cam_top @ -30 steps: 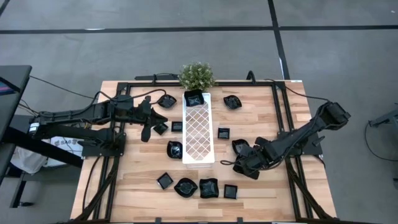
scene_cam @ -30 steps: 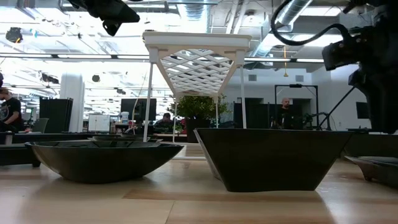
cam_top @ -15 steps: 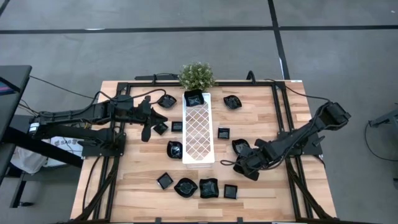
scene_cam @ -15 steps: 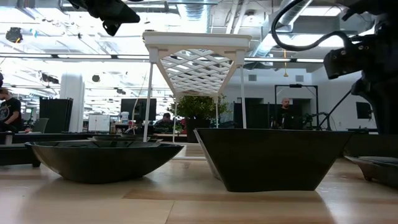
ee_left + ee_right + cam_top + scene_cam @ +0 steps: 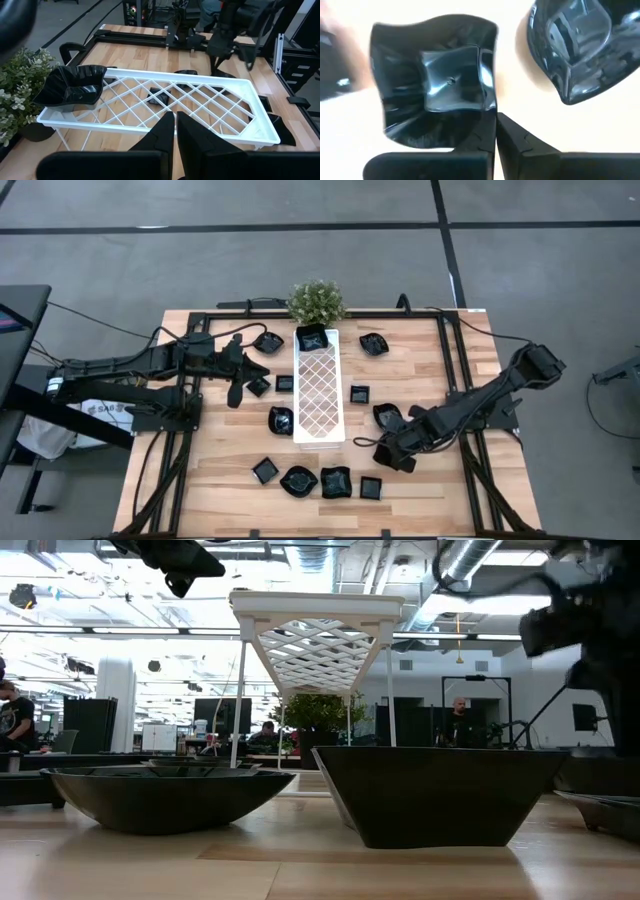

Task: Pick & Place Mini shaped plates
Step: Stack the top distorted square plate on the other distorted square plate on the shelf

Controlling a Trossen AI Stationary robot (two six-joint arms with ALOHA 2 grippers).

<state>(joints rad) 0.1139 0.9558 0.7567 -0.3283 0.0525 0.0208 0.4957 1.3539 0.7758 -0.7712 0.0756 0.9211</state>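
Overhead, right gripper [image 5: 385, 452] hangs low near the table's front row of mini plates, just beside the square plate [image 5: 371, 488]; left gripper [image 5: 236, 393] waits left of the white lattice tray [image 5: 319, 402]. Right wrist view: fingers pressed together, wavy-edged plate [image 5: 434, 80] directly ahead, leaf-like plate [image 5: 577, 42] beside it. Left wrist view: jaws together.

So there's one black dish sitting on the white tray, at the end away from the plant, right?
Not quite. One black dish does sit on the white tray, but at the end next to the plant, not away from it. The high view shows this.
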